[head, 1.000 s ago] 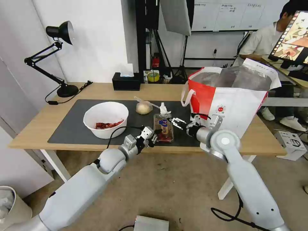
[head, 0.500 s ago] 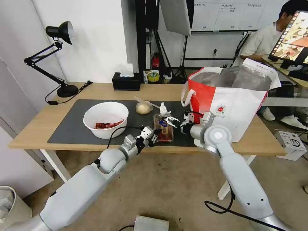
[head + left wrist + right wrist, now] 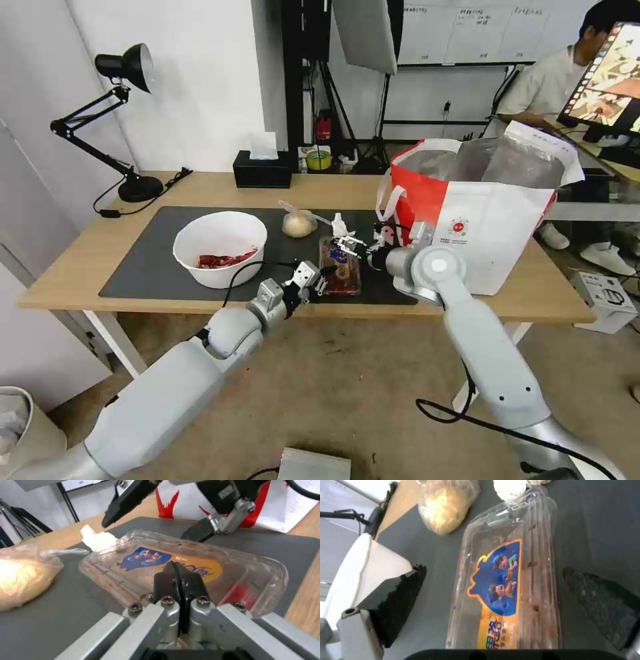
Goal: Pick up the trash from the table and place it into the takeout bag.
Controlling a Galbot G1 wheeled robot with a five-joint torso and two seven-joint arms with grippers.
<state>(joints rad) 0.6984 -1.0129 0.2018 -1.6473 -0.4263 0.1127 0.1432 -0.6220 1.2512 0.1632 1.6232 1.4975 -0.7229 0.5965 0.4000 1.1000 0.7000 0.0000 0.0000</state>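
On your table [image 3: 200, 183] the mat [image 3: 147, 267] carries the bowl [image 3: 220, 248] at left, the plastic tray [image 3: 339, 267] right of it, and the knotted bag [image 3: 299, 224] and tissue [image 3: 339, 227] behind the tray. The takeout bag [image 3: 493, 220] stands at the right end.

a black desk lamp [image 3: 123, 100] stands at the far left, a black tissue box [image 3: 263, 169] farther right.

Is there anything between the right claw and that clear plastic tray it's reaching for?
Nothing visible. The right gripper hangs open just above the clear tray, fingers straddling it.
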